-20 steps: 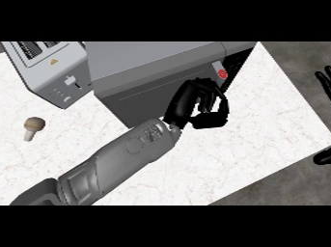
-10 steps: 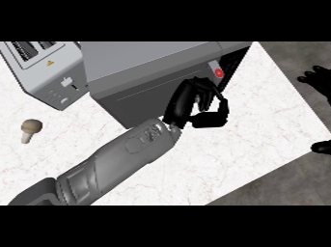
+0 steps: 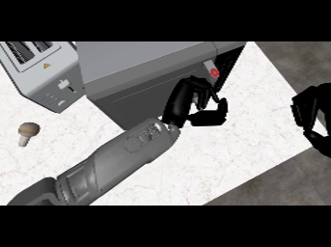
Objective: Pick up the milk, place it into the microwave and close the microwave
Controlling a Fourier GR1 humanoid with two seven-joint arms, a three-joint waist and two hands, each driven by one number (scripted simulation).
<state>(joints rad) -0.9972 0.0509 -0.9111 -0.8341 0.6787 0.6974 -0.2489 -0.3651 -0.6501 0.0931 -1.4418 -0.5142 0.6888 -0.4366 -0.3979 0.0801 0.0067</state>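
**Left hand at microwave front; milk not seen**

Left hand [image 3: 196, 107] lies against the microwave [image 3: 143, 77] front near its right edge, fingers curled, nothing visibly in them; placement suits pushing the door shut, as a judgement; milk appears nowhere on the tabletop [image 3: 225, 144], so likely inside or hidden; right hand [image 3: 328, 118] hangs off the tabletop's right edge, fingers curled, empty; toaster [image 3: 43, 72] just left of the microwave; mushroom [image 3: 27, 132] well left, out of the way.
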